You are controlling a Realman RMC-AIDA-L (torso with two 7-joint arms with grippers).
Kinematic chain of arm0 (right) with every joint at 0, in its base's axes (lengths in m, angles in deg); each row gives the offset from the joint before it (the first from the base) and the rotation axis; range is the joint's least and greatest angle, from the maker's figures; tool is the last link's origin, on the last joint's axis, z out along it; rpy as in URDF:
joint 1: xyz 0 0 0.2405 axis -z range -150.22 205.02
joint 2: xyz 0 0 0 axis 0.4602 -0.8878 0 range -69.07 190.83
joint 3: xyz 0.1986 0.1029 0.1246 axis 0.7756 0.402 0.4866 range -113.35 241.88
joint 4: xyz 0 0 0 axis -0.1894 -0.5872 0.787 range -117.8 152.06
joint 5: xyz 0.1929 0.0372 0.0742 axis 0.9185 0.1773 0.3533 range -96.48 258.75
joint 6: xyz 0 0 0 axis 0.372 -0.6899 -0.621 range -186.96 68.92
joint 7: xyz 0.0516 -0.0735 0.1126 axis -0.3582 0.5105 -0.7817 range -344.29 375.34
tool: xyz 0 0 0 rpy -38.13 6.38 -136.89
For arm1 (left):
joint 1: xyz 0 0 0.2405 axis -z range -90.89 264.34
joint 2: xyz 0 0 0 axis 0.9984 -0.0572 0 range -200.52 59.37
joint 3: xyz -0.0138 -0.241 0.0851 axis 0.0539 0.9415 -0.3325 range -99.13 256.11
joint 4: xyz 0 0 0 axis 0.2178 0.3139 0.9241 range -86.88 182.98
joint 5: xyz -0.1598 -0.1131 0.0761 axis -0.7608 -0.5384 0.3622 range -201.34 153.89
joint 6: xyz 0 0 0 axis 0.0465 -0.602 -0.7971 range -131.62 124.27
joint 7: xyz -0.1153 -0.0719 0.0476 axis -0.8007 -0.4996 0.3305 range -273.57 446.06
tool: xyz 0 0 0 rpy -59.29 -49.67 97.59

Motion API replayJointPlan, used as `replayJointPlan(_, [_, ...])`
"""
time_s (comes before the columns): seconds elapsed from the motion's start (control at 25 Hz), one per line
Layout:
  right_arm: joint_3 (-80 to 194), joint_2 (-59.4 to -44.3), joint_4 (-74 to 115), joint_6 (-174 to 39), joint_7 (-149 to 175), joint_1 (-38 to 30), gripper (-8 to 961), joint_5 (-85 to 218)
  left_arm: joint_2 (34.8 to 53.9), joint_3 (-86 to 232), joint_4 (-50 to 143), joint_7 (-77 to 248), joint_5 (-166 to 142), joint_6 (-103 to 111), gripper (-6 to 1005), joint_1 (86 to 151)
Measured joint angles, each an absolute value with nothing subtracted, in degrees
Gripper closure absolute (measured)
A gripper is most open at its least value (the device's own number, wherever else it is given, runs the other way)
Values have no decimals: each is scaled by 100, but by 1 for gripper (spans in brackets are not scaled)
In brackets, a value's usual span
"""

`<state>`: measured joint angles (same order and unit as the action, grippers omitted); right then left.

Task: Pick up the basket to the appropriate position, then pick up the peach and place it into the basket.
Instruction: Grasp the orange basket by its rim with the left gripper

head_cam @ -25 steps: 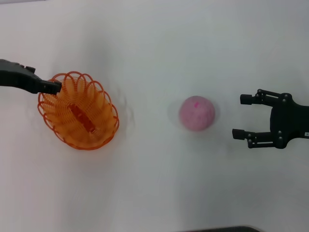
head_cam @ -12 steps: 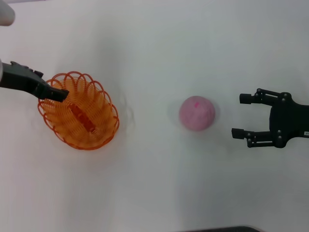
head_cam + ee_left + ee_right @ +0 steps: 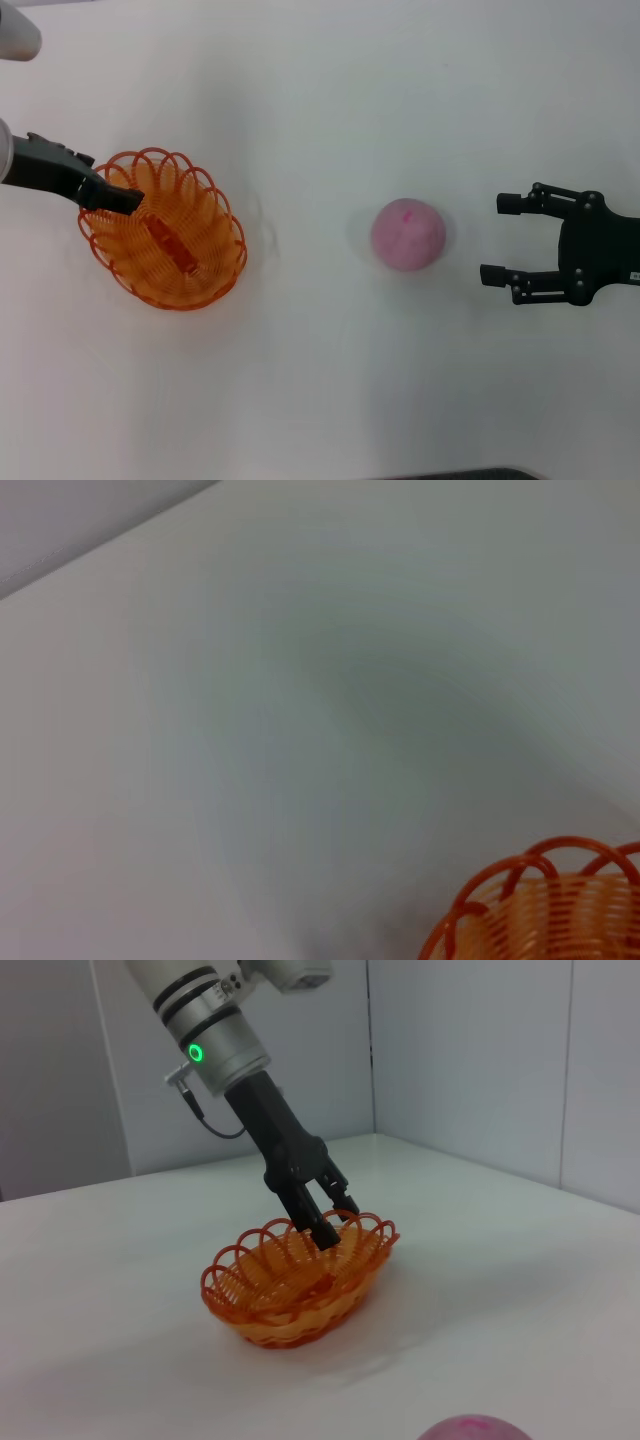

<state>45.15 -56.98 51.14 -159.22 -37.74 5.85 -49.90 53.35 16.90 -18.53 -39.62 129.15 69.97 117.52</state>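
Observation:
The orange wire basket (image 3: 163, 232) stands on the white table at the left. It also shows in the right wrist view (image 3: 300, 1282), and its rim shows in the left wrist view (image 3: 545, 900). My left gripper (image 3: 125, 198) is at the basket's far-left rim. In the right wrist view the left gripper (image 3: 335, 1222) is open, with one finger inside the rim and one outside. The pink peach (image 3: 408, 234) lies right of centre, and its top shows in the right wrist view (image 3: 470, 1428). My right gripper (image 3: 496, 240) is open and empty, just right of the peach.
The white table (image 3: 320, 380) has bare room between the basket and the peach and in front of both. Grey walls (image 3: 460, 1050) stand behind the table in the right wrist view. A dark edge (image 3: 450, 474) runs along the table's front.
My left gripper has moved right and down at the basket's rim. The basket, the peach and the right arm have not moved.

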Motion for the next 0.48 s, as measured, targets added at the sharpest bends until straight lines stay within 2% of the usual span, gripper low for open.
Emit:
replayJointPlan(0.24, [4573, -5698, 5114, -15925, -3774, 579, 26, -4990, 5335, 1614, -1783, -3970, 12932, 7031, 196, 11758])
replayJointPlan(0.48, [4602, -5698, 5114, -15939, -3774, 562, 26, -4990, 5335, 1641, -1777, -3972, 12905, 6992, 448, 11762])
